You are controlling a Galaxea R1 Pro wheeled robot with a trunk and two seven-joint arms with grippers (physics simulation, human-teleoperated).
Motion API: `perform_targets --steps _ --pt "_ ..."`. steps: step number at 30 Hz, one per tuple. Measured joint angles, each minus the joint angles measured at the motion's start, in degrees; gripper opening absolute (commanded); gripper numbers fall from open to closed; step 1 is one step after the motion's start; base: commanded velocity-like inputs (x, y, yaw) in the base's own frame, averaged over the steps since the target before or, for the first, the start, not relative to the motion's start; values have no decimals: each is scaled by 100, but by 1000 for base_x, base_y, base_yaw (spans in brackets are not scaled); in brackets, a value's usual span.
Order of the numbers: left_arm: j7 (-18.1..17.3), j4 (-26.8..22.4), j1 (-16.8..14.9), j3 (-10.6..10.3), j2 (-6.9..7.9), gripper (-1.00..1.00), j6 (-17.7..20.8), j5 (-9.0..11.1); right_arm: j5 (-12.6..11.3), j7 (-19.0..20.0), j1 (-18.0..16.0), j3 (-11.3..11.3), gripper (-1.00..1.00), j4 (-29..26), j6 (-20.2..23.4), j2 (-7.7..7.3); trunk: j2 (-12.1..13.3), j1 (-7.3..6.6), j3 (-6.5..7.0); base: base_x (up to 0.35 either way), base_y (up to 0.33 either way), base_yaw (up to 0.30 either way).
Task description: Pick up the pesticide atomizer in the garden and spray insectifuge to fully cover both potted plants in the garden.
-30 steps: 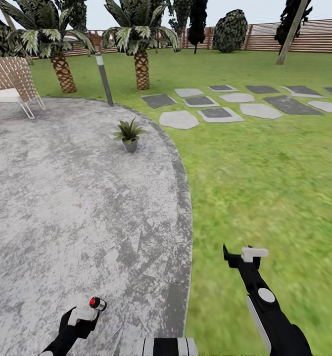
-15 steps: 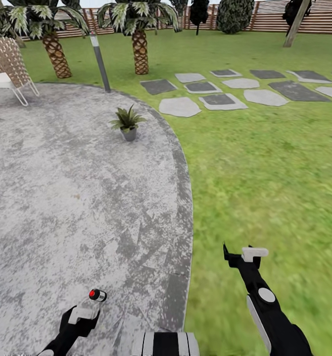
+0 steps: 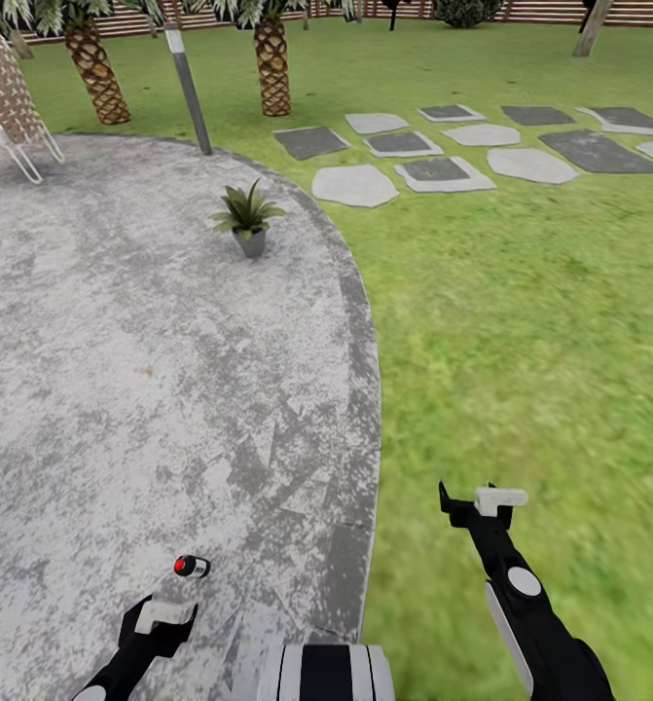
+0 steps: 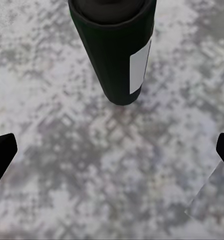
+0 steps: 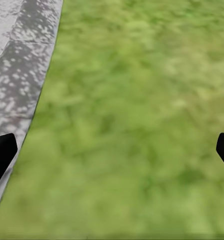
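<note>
grey speckled paving makes up the round patio (image 3: pixel 122 389), and everything else sits around it. at its far left edge stands a woven chair (image 3: pixel 0 97); behind the patio rise two scaly palm trunks (image 3: pixel 97 73) and a grey lamp post (image 3: pixel 188 88). on the patio near its right border sits one potted plant (image 3: pixel 247 219), green pointed leaves in a small grey pot.

at the near edge of the patio the left claw (image 3: pixel 165 615) hangs low, and the pesticide bottle (image 3: pixel 191 566) stands on the paving just beyond it, red-and-white top up. in the left wrist view the dark bottle (image 4: pixel 113 47) with its white label sits ahead of the two fingertips (image 4: pixel 1 152), which are spread wide at the frame's edges and seem to be apart from it, though the gap is hard to judge.

right of the patio lies green lawn (image 3: pixel 521 341), with stepping stones (image 3: pixel 433 170) farther off. the right claw (image 3: pixel 472 501) hangs over that grass; in its wrist view the fingers (image 5: pixel 1 152) are spread wide over lawn beside the patio's border.
</note>
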Motion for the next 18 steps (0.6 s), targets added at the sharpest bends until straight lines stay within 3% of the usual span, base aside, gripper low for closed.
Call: perform_targets --steps 18 --pt "1 4 7 16 0 100 -3 30 10 0 0 3 100 10 -1 0 0 0 -11 52 0 0"
